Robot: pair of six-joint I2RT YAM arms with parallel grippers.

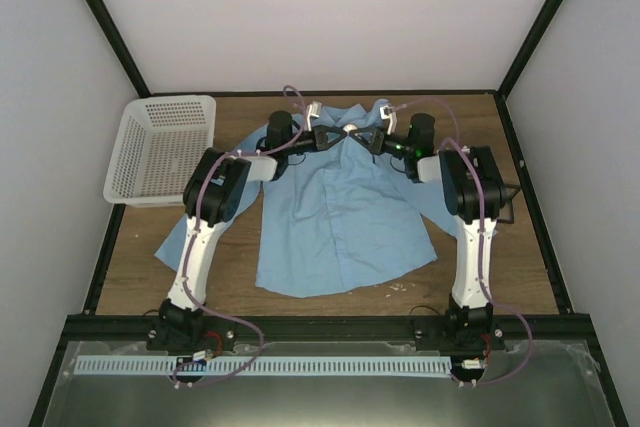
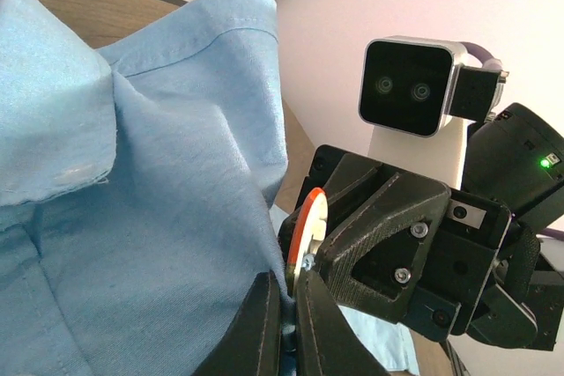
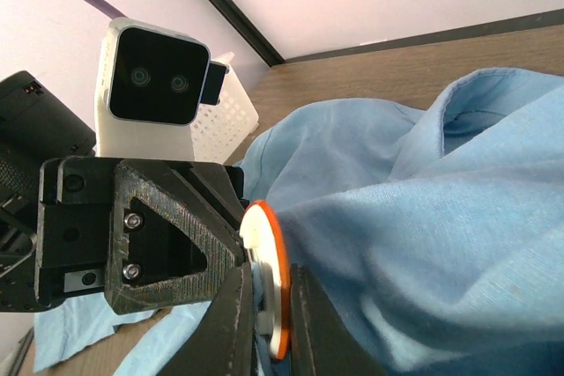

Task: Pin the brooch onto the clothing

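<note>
The light blue shirt (image 1: 340, 222) lies flat on the table, collar at the far side. Both grippers meet over the collar. My left gripper (image 1: 328, 135) (image 2: 287, 295) is shut on a raised fold of the shirt (image 2: 159, 217). The brooch (image 2: 308, 222), a small orange-rimmed disc with a white back, stands on edge right against that fold. My right gripper (image 1: 372, 137) (image 3: 267, 286) is shut on the brooch (image 3: 275, 261), with a bit of blue cloth (image 3: 423, 217) caught beside it. From above the brooch (image 1: 351, 130) is only a pale spot between the fingertips.
A white mesh basket (image 1: 165, 147) stands at the far left of the table, beside the left arm. A small black frame (image 1: 510, 199) sits just right of the right arm. A few white specks (image 1: 395, 288) lie below the shirt hem.
</note>
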